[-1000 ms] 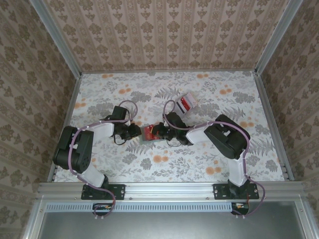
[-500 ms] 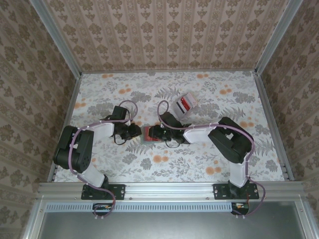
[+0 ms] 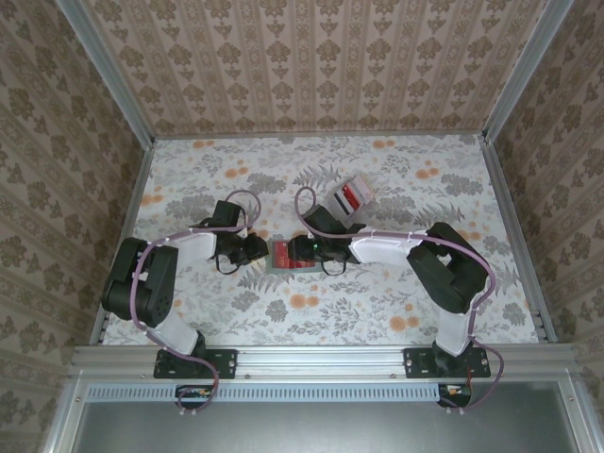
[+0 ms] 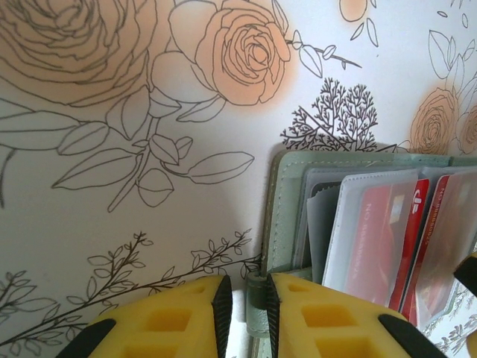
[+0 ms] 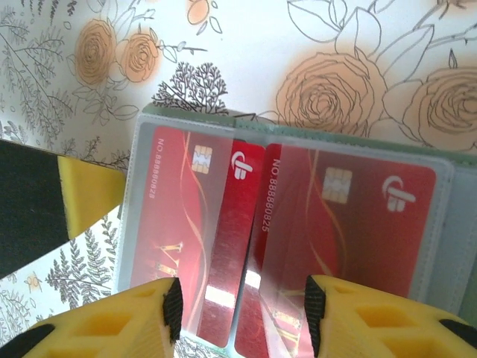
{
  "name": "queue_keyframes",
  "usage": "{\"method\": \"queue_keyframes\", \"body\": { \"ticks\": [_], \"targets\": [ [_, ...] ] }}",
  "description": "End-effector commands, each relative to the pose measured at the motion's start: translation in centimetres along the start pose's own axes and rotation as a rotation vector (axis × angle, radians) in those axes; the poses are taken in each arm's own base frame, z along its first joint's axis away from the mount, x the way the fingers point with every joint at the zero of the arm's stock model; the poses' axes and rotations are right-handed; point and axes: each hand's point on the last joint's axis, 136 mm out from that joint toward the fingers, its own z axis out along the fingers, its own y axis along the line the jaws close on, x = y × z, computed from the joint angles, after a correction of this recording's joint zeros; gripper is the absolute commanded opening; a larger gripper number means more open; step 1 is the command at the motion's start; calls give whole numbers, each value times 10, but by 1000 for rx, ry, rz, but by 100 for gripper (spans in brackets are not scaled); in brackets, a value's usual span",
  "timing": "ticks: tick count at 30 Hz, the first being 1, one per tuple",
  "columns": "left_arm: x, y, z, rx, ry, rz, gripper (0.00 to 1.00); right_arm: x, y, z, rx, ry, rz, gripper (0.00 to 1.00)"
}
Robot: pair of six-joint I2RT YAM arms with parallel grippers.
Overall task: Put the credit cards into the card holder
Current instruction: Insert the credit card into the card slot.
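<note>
1. The card holder (image 3: 288,255) lies open and flat on the table (image 3: 425,170), near its middle, between our two grippers.
2. Two red credit cards (image 5: 350,216) sit side by side in its clear sleeves. A strip of bare red shows between the sleeves, so we judge one card may not be fully home.
3. Our left gripper (image 4: 244,306) stands with its jaws slightly apart at the holder's green left edge, at a small tab. We judge it is there to pin the holder so it neither slides nor folds while cards go in.
4. Our right gripper (image 5: 242,306) hovers just over the sleeved cards with its jaws apart, grasping nothing.
5. The remaining cards (image 3: 349,196), red and pale, lie in a small pile farther back and to the right, apart from the holder. We judge they are what is left to load.
</note>
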Motion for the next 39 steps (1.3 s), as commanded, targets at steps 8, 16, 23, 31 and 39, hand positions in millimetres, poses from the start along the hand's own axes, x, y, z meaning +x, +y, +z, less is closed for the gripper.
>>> {"method": "queue_keyframes", "body": {
  "ticks": [8,16,23,31,39],
  "targets": [
    [19,4,18,-12,79,3,24,1,11,-3,-22,45,-57,30],
    [21,3,19,-10,83,5,24,-2,14,13,5,64,-86,23],
    [21,2,20,-7,80,2,24,5,4,29,71,110,-102,22],
    [20,-3,17,-3,80,12,24,1,14,24,35,104,-110,22],
    [5,-17,-21,-46,4,71,34,-19,10,-30,8,26,-88,27]
  ]
}}
